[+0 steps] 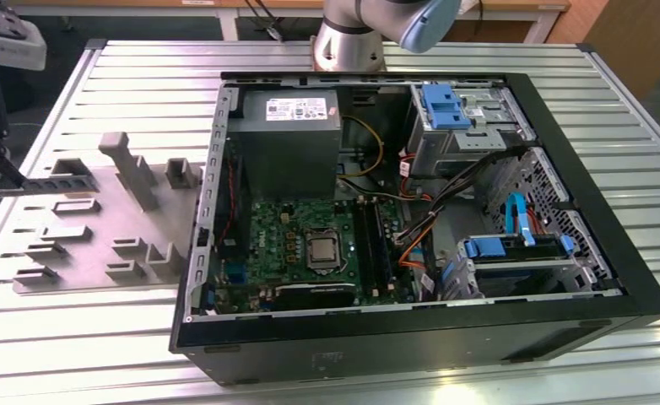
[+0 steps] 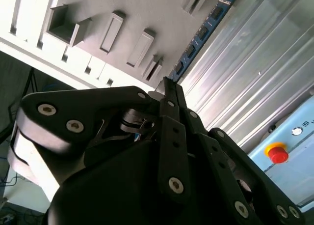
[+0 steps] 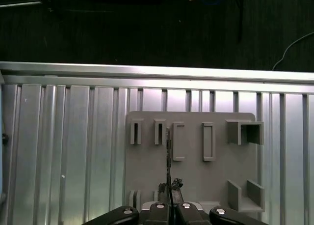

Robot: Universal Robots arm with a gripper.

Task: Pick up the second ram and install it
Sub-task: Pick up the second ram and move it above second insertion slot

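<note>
Fingers (image 2: 171,112) tight on one end of the second ram (image 2: 201,33), above grey holder (image 3: 191,185).

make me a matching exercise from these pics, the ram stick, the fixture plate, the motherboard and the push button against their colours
Things:
1. second ram, clamped in the gripper
2. fixture plate on the table
3. motherboard inside the case
4. push button on the pale panel

Colours:
a. red
b. green
c. blue
d. grey

Pairs: 1-c, 2-d, 3-b, 4-a
</note>
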